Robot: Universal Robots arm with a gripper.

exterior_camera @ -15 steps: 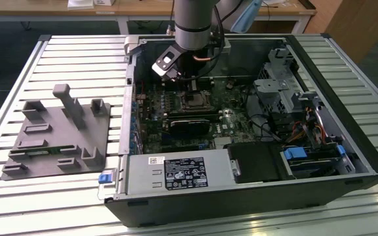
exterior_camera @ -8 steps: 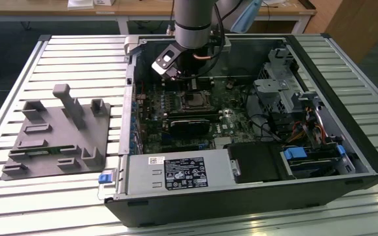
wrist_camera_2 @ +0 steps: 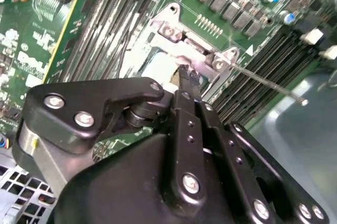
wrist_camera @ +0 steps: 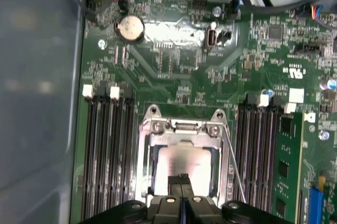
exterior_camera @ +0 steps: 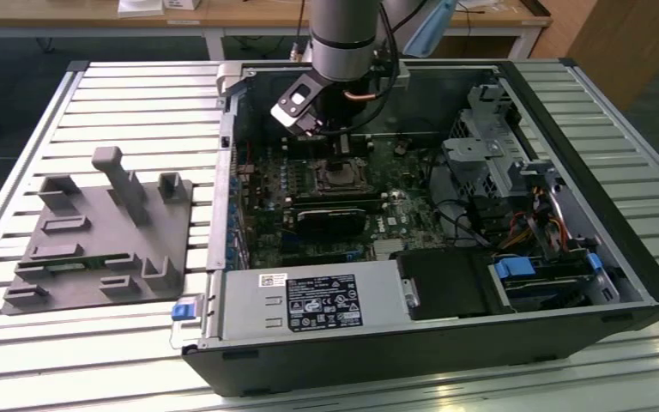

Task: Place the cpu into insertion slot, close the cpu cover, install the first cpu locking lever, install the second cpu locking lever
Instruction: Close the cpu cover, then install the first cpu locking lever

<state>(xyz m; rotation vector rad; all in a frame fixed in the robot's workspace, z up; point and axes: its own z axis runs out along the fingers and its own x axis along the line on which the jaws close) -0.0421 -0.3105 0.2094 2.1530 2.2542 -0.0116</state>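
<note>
The cpu (wrist_camera: 184, 162) lies in the insertion slot (exterior_camera: 338, 176), its pale silvery face showing through the window of the cpu cover (wrist_camera: 145, 161). The cover's silvery frame lies down around the chip. My gripper (wrist_camera: 181, 178) hangs right over the chip's face with its two black fingers pressed together and nothing visible between them; in the second wrist view the gripper (wrist_camera_2: 187, 74) sits just above the socket. One thin metal locking lever (wrist_camera_2: 268, 84) sticks out slanting from the socket's corner, and it also runs along the cover's side (wrist_camera: 234, 166). In the exterior view the gripper (exterior_camera: 336, 148) stands inside the open case.
Long black memory slots (wrist_camera: 108, 150) flank the socket, with a green card (wrist_camera: 287, 166) beside them. A coin battery (wrist_camera: 130, 28) sits on the board. The power-supply box (exterior_camera: 306, 305), drive cage (exterior_camera: 484, 146) and cables crowd the case. A grey fixture (exterior_camera: 100, 232) lies outside.
</note>
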